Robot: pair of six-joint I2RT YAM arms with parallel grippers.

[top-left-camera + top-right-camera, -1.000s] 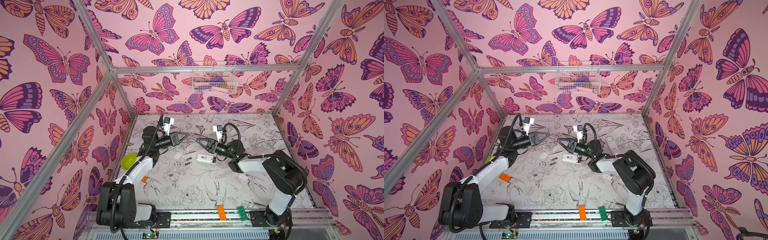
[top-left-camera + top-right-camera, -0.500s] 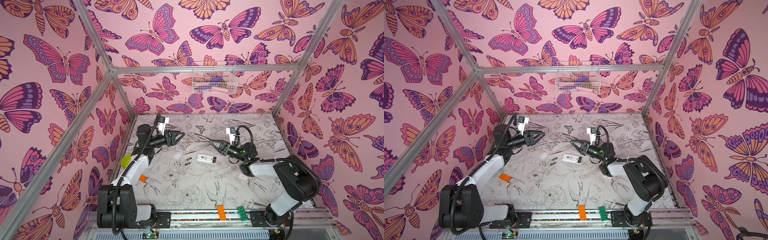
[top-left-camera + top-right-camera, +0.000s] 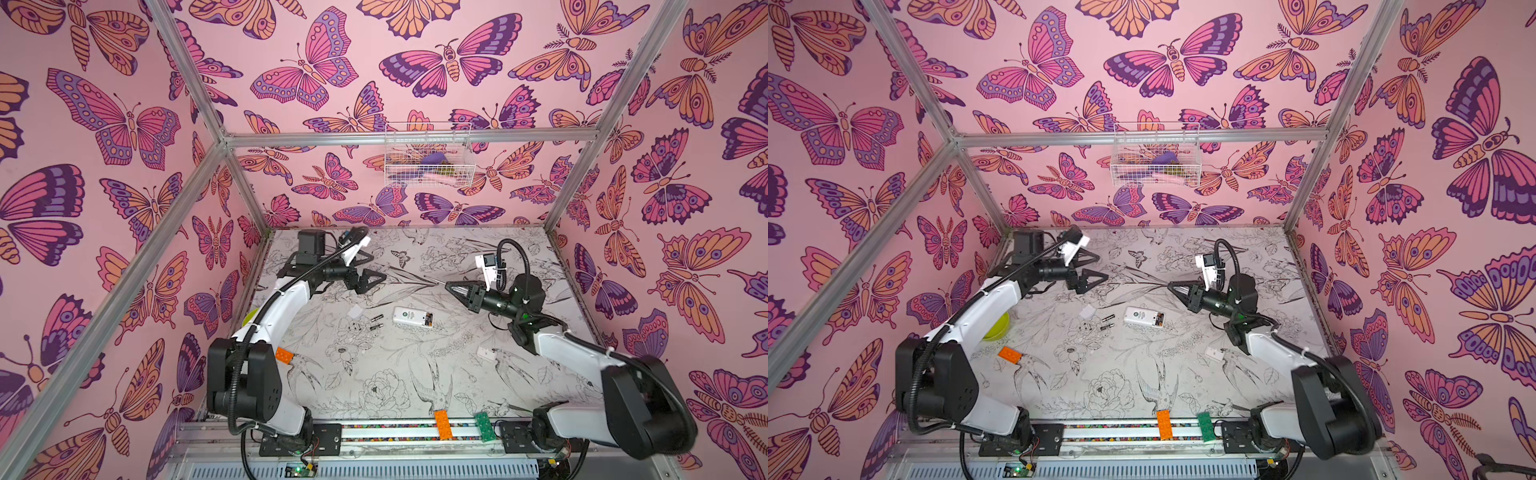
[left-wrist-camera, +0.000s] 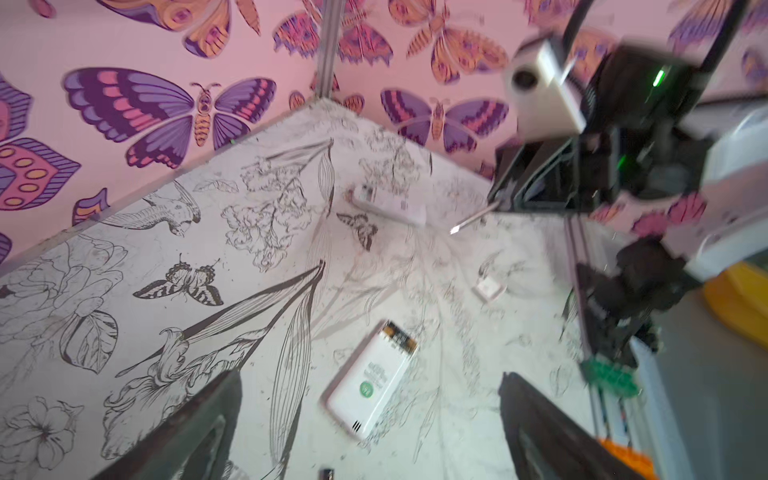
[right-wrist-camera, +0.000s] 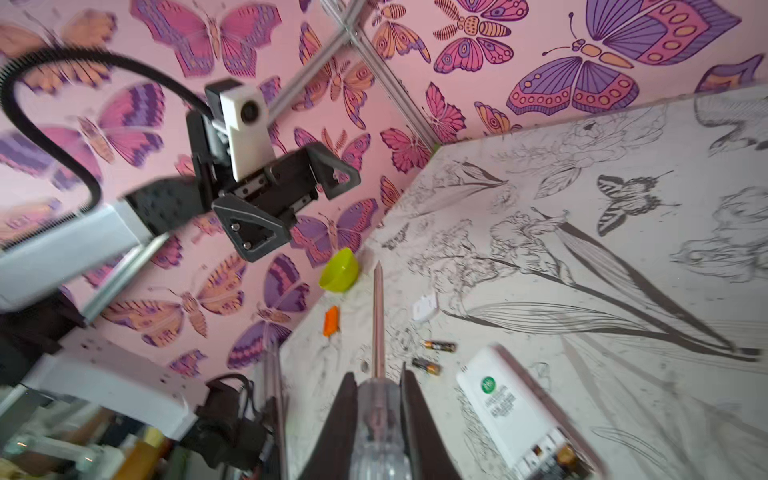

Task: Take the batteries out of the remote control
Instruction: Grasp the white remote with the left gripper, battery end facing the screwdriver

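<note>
The white remote control (image 3: 409,317) lies on the printed mat with its back up and the battery bay at one end uncovered; batteries (image 5: 559,457) still sit in that bay. Two loose batteries (image 3: 376,323) lie just left of it, also in the right wrist view (image 5: 432,356). My left gripper (image 3: 375,268) hovers open and empty behind and left of the remote, its jaws wide apart in the left wrist view (image 4: 371,374). To the remote's right, my right gripper (image 3: 451,286) is shut on a clear-handled screwdriver (image 5: 378,316) whose shaft points toward the left arm.
A small white cover piece (image 3: 355,311) lies by the loose batteries, another white piece (image 3: 486,353) toward the front right. A green bowl (image 3: 996,326) and an orange brick (image 3: 284,355) sit under the left arm. A long white object (image 4: 390,203) lies on the mat's right side.
My left gripper has gone from shut to wide open. The right gripper, still holding the screwdriver, has drawn back to the right, away from the remote.
</note>
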